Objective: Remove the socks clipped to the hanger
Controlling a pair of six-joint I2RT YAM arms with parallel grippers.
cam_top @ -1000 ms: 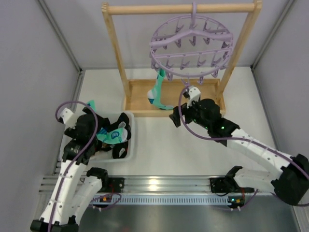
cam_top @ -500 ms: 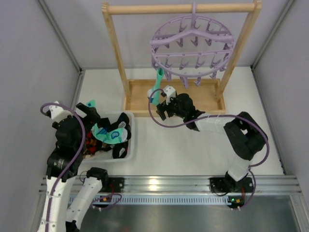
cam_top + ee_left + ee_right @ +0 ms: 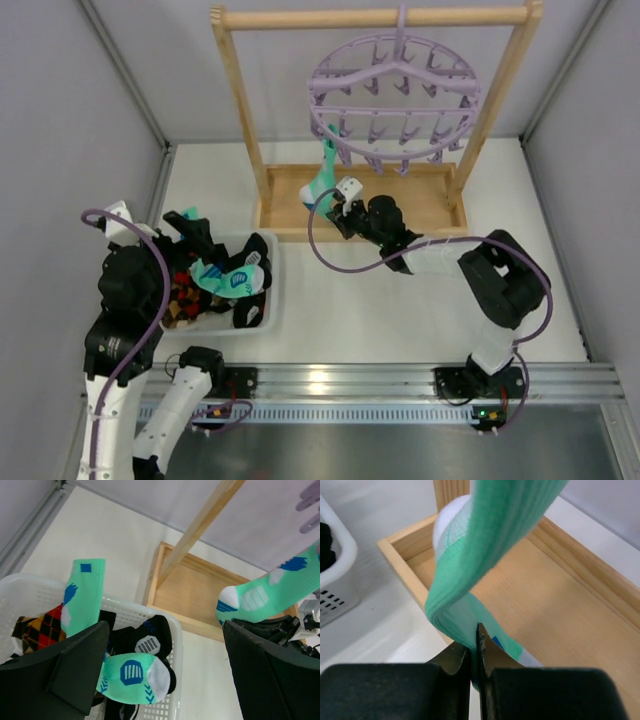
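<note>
1. My right gripper is clamped on the mint-green sock, pinching its lower fold.
2. That sock hangs clipped to the lavender hanger, above the wooden tray.
3. My left gripper stands spread wide near the white basket, which holds the other socks.

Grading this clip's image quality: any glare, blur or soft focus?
Top external: sharp, glare patch on the silver metal rail. Left wrist: black left gripper fingers dark, edges soft. Right wrist: mint-green fabric sock blurred near the lens.
</note>
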